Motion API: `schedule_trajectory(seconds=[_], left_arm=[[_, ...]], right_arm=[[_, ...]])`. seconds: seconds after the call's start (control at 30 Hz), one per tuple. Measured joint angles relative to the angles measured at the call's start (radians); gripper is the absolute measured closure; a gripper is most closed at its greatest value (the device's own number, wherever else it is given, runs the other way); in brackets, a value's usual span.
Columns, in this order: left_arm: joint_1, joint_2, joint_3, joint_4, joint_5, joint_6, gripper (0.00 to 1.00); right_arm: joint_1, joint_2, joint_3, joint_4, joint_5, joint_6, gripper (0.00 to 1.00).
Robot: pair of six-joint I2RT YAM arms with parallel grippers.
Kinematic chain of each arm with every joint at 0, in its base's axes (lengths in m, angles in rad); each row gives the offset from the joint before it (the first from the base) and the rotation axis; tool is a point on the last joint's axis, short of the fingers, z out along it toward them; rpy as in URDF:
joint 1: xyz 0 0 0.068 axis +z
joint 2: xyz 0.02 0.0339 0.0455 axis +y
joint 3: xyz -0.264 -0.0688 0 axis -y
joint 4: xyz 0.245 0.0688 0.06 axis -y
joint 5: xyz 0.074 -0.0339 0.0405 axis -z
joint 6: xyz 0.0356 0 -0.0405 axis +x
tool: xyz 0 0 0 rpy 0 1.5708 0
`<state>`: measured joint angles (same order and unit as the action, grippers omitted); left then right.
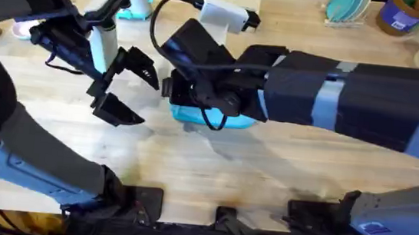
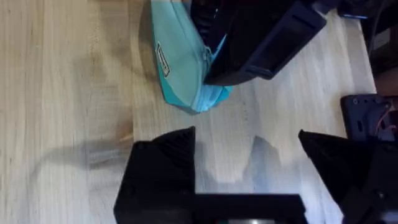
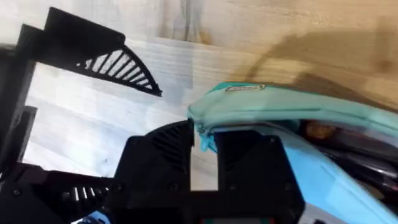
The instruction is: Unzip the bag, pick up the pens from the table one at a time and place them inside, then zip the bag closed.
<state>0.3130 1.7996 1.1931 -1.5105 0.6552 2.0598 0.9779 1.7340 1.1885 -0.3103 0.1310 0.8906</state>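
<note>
Left gripper (image 1: 125, 86): black fingers spread wide, nothing between them. It hangs over bare wood left of the pouch, in the left-centre of the overhead view. In the left wrist view both fingertips (image 2: 163, 163) frame open planks, pouch end just beyond them, not touching.

Right gripper (image 3: 204, 140): black fingers pressed close together, pinching the near edge of the turquoise fabric pencil pouch (image 3: 292, 112) at its end by the zipper. Can't tell whether they hold the pull tab itself or just fabric. Right arm reaches across the middle from the lower right and covers most of the pouch from above.

Pouch (image 1: 213, 119) sits mid-table on the light wooden plank tabletop (image 1: 266, 169), only its near curved rim showing under the right wrist in the overhead view. Left wrist view: rounded pouch end (image 2: 183, 68) flat on the wood, small white label on its side, right gripper's black body on top of it. Right wrist view: mouth looks partly parted, dark slim shapes plus something brownish inside; can't identify them.

Far edge of table: white cylinder (image 1: 103, 42), turquoise items (image 1: 347, 7), blue container (image 1: 408, 15), well apart from the pouch.
</note>
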Motion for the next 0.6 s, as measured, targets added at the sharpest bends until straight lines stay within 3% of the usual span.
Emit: schedule_trajectory(seconds=[0.4, 0.5, 0.6], left_arm=[[0.0, 0.0, 0.0, 0.0, 0.0, 0.0, 0.007], [0.0, 0.0, 0.0, 0.0, 0.0, 0.0, 0.007], [0.0, 0.0, 0.0, 0.0, 0.0, 0.0, 0.007]], right_arm=[[0.0, -0.003, 0.0, 0.003, 0.0, 0.0, 0.869], [0.0, -0.014, 0.0, 0.002, -0.001, 0.002, 0.955], [0.0, -0.051, 0.0, -0.005, -0.012, 0.003, 0.966]])
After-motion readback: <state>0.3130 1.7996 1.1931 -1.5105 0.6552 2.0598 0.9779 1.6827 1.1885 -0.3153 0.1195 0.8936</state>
